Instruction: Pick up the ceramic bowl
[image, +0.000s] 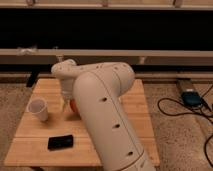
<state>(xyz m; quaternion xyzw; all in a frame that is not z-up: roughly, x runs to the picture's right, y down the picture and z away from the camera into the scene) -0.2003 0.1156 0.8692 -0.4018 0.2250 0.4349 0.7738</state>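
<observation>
The ceramic bowl (74, 106) shows only as a sliver of orange on the wooden table (137, 117). It peeks out just beside the gripper (65, 103), on the side away from the white cup (38, 109), and the rest is hidden under the robot's thick white arm (102, 115). The gripper is down low at the bowl's edge, touching it or very nearly so; which one cannot be told. Whether the gripper is apart, together or clamped on the bowl cannot be told either. The arm covers the bowl's inside. The cup stands upright, near the gripper on its other side and apart from it, its mouth in shadow with the contents unreadable. A flat black object (60, 142) lies on the table, nearer the camera than the gripper. A dark cable (172, 107) loops on the floor, well beyond the table edge
</observation>
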